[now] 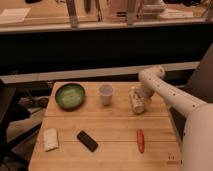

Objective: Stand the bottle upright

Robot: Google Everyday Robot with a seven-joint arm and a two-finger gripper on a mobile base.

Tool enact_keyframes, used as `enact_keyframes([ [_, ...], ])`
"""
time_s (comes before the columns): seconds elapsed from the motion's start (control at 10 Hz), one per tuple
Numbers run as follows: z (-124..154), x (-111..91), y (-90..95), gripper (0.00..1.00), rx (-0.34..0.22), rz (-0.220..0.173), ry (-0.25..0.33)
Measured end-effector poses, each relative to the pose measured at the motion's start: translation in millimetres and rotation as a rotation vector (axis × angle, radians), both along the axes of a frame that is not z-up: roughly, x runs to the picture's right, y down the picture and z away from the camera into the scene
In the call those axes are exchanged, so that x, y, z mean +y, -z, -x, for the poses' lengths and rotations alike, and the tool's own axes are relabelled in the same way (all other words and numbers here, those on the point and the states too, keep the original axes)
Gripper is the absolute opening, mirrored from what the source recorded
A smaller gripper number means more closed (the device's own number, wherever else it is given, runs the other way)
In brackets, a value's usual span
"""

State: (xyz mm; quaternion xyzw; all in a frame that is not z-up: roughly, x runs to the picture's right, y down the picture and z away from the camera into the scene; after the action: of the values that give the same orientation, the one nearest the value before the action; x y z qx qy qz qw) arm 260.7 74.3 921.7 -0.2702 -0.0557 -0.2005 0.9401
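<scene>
The whitish-cream bottle (136, 100) lies on its side on the wooden table (110, 135), right of the white paper cup (106, 93). My gripper (143, 101) is down at the bottle, on its right side, at the end of the white arm (172, 97) that reaches in from the right. The gripper partly hides the bottle's right edge. The red-orange carrot-like object (140, 140) lies nearer the front, below the bottle.
A green bowl (70, 95) stands at the back left. A black flat device (87, 140) and a pale packet (50, 139) lie at the front left. A dark counter wall runs behind the table.
</scene>
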Motion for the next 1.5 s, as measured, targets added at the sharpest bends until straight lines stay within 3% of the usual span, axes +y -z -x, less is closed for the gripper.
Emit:
enact_keyframes([
  [0.4, 9.6, -2.5, 13.8, 0.80, -0.112, -0.007, 0.116],
  [1.1, 32.7, -5.0, 30.2, 0.80, -0.257, -0.054, 0.252],
  [1.3, 39.8, -0.5, 32.4, 0.80, -0.286, -0.047, 0.289],
  [1.5, 46.1, 9.0, 26.3, 0.80, -0.291, -0.011, 0.317],
])
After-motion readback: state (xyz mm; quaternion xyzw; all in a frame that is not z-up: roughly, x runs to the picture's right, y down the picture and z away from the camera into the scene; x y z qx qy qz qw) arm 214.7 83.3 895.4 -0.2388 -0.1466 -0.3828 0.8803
